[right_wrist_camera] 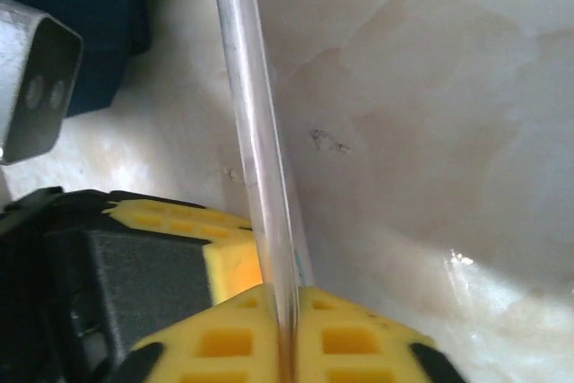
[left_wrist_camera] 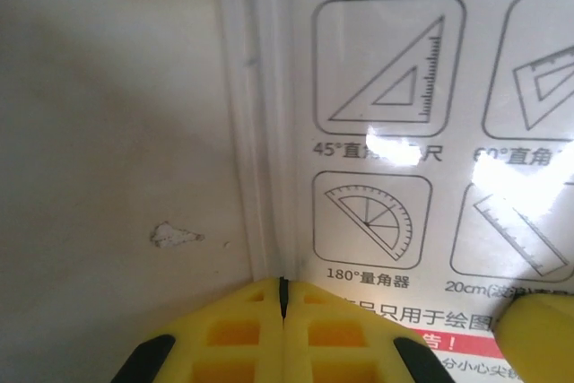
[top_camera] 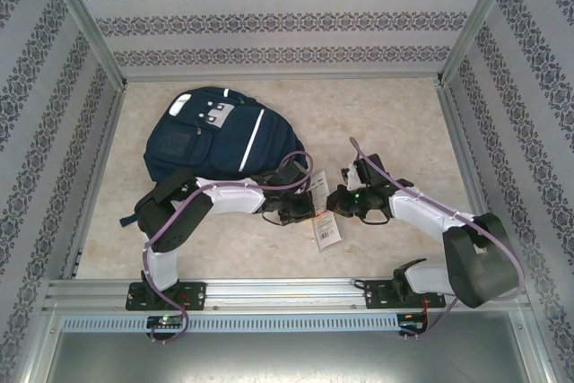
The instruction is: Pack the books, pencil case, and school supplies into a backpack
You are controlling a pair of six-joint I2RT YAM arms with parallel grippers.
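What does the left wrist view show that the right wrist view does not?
The left wrist view adds the printed face of the long white packet: drawings of a set square, a protractor and a ruler, red print below, and the left gripper shut on its clear edge. The right wrist view adds the packet edge-on, a thin clear strip pinched in the right gripper, and part of the navy backpack at the upper left. Both share the packet, yellow fingers shut on it, and the pale marbled table.
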